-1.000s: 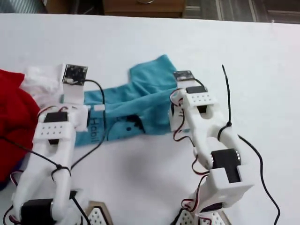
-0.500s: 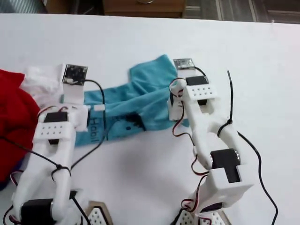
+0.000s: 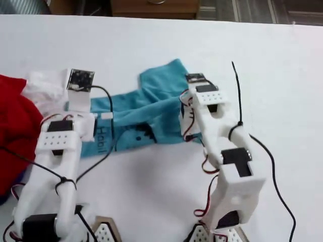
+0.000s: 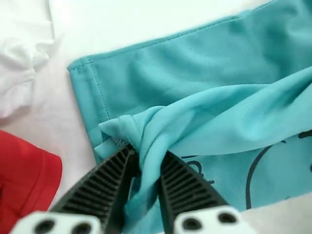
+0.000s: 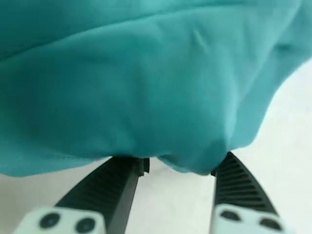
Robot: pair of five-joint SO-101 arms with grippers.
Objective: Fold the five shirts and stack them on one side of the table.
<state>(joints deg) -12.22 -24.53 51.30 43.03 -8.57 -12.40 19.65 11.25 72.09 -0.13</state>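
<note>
Between the fingers of the left gripper (image 4: 145,158) a bunched fold of the teal shirt (image 3: 146,113) is pinched tight, close to its hem. The rest lies rumpled on the table (image 3: 151,40) beyond the fingertips. The right gripper (image 5: 178,165) stands spread wide and clamps nothing, with the shirt's edge just past its fingertips. A red shirt (image 3: 15,126) and a white shirt (image 3: 40,88) lie beside the left fingers.
</note>
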